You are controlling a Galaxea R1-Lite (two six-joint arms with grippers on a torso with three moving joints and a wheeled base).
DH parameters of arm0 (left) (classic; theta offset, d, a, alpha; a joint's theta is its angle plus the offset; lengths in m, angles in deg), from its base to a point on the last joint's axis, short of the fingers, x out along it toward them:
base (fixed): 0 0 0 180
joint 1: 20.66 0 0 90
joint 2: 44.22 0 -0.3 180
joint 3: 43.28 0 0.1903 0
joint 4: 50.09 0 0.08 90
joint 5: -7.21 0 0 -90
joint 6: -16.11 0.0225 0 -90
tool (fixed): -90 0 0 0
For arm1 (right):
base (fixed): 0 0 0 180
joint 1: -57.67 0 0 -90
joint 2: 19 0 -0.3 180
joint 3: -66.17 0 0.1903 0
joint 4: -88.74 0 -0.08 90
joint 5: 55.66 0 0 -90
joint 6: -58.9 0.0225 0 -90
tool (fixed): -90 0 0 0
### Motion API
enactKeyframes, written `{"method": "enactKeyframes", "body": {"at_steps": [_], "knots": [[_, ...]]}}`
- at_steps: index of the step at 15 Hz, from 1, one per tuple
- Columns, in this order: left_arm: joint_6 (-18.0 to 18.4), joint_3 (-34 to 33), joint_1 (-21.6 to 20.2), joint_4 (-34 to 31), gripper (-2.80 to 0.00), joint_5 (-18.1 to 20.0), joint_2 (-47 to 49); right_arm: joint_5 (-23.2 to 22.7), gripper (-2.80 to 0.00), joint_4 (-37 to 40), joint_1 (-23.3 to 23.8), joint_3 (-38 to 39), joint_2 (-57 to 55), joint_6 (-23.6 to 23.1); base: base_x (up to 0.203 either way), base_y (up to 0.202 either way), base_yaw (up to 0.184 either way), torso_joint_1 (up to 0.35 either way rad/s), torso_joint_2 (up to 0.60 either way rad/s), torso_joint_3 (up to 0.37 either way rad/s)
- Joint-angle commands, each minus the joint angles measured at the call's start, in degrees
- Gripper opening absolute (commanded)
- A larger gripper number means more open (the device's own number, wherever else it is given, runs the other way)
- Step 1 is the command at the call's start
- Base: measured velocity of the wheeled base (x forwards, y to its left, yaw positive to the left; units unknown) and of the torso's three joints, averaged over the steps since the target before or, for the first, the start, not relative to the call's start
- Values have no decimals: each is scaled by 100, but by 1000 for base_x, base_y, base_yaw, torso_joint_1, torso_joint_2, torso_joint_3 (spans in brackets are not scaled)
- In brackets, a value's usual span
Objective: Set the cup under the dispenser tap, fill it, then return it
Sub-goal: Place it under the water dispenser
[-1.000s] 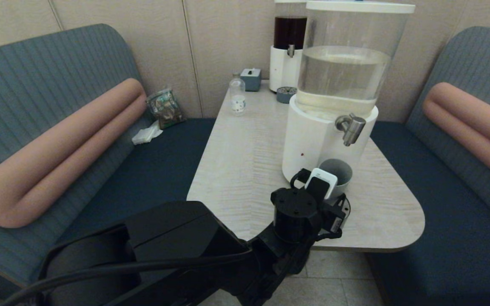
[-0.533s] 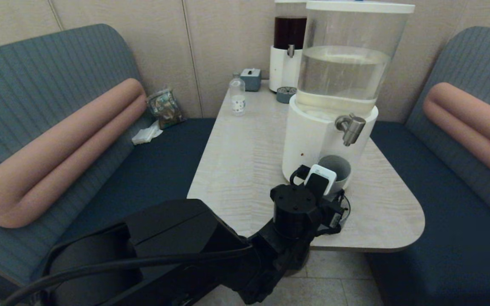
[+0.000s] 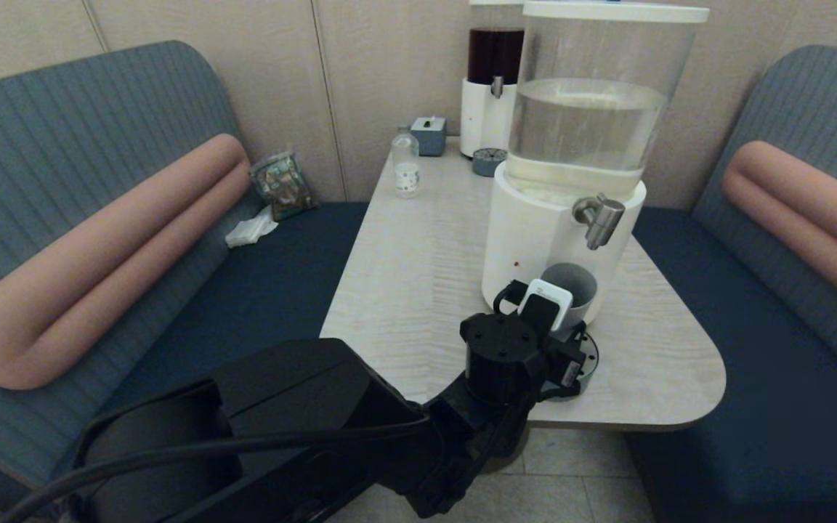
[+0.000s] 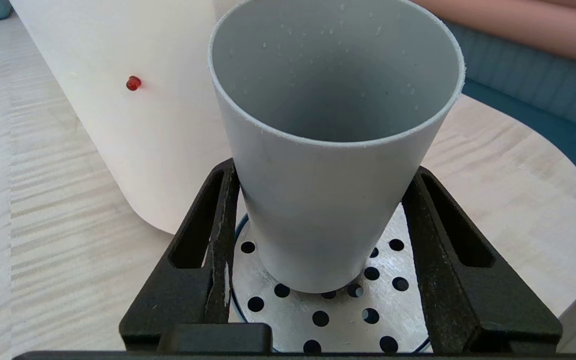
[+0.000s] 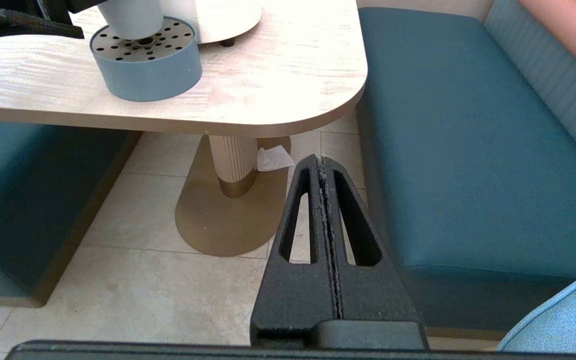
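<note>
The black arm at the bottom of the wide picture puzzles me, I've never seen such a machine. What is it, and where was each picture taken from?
It is a two-armed robot. The wide picture comes from its head camera; the other two look out from behind each arm's fingers. The left gripper is closed around a grey cup, holding it just above a perforated round drip tray on the table, in front of the big white dispenser and near its steel tap. The right gripper hangs shut beside the table, idle, above the floor.
</note>
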Motion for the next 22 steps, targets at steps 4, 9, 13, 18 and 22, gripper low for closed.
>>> {"method": "enactKeyframes", "body": {"at_steps": [4, 9, 13, 18, 22], "knots": [[-1, -70, 9, 97, -280, -52, -73, 1, -280, 0, -1, 0, -8, 0, 0, 0, 0, 0, 0, 0], [-1, -207, 11, 105, -280, -84, -157, 1, -280, 0, -1, 0, -8, 0, 0, 0, 0, 0, 0, 0], [-1, -111, 18, 76, -280, -75, -149, 1, -280, 0, -1, 0, -8, 0, 0, 0, 0, 0, 0, 0], [-1, 67, 10, 45, -280, -92, -33, 1, -280, 0, -1, 0, -8, 0, 0, 0, 0, 0, 0, 0], [8, 92, 9, 17, 0, -163, 19, 1, -280, 0, -1, 0, -8, 0, 0, 0, 0, 0, 0, 0]]}}
